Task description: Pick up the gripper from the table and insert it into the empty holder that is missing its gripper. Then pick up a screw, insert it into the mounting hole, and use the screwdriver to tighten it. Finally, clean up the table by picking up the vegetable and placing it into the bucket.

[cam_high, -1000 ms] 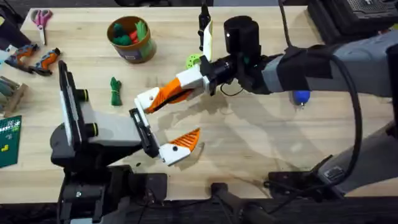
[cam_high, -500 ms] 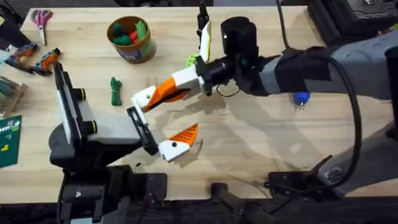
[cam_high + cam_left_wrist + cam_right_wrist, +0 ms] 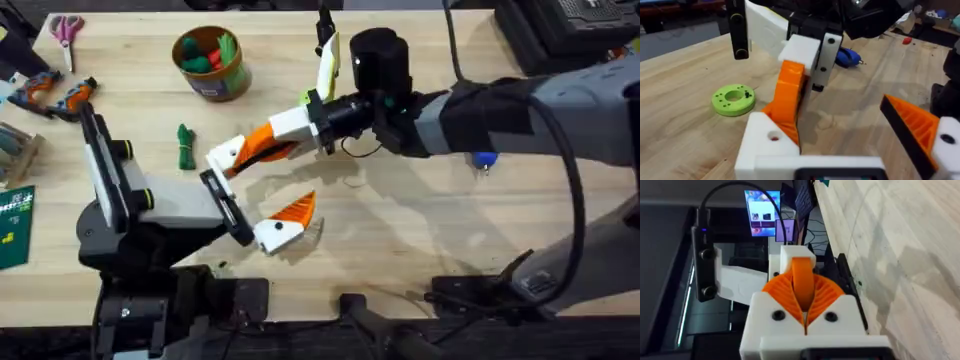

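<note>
Overhead. Right hand (image 3: 272,142), left of centre, clenched on the gripper (image 3: 258,148). Far end of the gripper against the holder (image 3: 226,156), the bare white finger of the left hand (image 3: 254,192). Left hand spread wide, its other finger with orange pad lower down, well apart from the holder. Compared with a second ago: both hands shifted together slightly toward the left of the frame, left arm leaning further, contact between gripper and holder unchanged. Judged as insertion under way, seating not confirmed. Vegetable (image 3: 185,146) on the table (image 3: 420,240) at left, apart from the bucket (image 3: 212,66) at upper left, cleanup not begun. Screwdriver (image 3: 485,157) at right, partly behind the right arm, untouched.

Left wrist. Holder (image 3: 767,145) at lower left, mounting hole visible and empty. Gripper (image 3: 789,95) upright just above it, lower end meeting the holder's inner face, upper end pinched in the right hand. Whether fully slotted: cannot tell. Screwdriver (image 3: 847,56) lying on the table beyond. Lime-green ring (image 3: 733,99) at left, not involved.

Right wrist. Orange ribbed pads (image 3: 777,292) closed on the gripper (image 3: 802,282) at centre. Holder (image 3: 797,255) directly beyond its tip, touching. Screw step not yet possible by this reading, since the hole appears empty and the grasp not released.
</note>
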